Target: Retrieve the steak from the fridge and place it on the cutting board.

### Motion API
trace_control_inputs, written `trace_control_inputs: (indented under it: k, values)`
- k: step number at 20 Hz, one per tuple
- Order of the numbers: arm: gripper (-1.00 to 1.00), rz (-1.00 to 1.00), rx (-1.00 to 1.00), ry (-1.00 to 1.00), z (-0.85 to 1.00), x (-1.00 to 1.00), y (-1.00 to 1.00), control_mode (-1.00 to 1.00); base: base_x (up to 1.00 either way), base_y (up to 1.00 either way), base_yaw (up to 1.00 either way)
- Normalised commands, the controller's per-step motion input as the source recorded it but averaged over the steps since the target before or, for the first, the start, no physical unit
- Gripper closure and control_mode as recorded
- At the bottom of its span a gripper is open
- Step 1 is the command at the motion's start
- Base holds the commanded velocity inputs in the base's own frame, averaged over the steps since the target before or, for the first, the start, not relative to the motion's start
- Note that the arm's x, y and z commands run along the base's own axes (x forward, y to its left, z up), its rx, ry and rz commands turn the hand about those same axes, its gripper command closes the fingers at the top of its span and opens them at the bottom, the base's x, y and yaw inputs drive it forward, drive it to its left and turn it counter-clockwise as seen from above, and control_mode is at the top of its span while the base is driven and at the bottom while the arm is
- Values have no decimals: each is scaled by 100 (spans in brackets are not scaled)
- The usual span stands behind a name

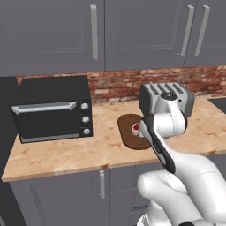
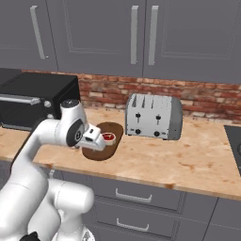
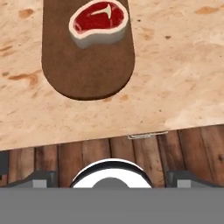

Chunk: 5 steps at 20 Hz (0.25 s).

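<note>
Steak (image 3: 99, 22) lies flat on the cutting board (image 3: 87, 70), clear of the board's end nearer the counter edge, so I judge the placing done. My gripper (image 2: 96, 140) stands wide open with nothing in it, raised above the board's front edge. From my hand, the steak sits ahead and below, apart from my fingertips. Toaster (image 2: 154, 116) stands just beside the board.

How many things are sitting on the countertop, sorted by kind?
Appliances: 2, the black countertop oven and the silver four-slot toaster.
Boards: 1, the dark brown wooden cutting board.
Food: 1, the red steak lying on it.
Total: 4.
</note>
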Motion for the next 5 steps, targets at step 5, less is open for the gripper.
trace_control_inputs:
  k: [5]
  values:
    - [-100, 0, 0, 0, 0, -19, 0, -100, 0, 0, 0]
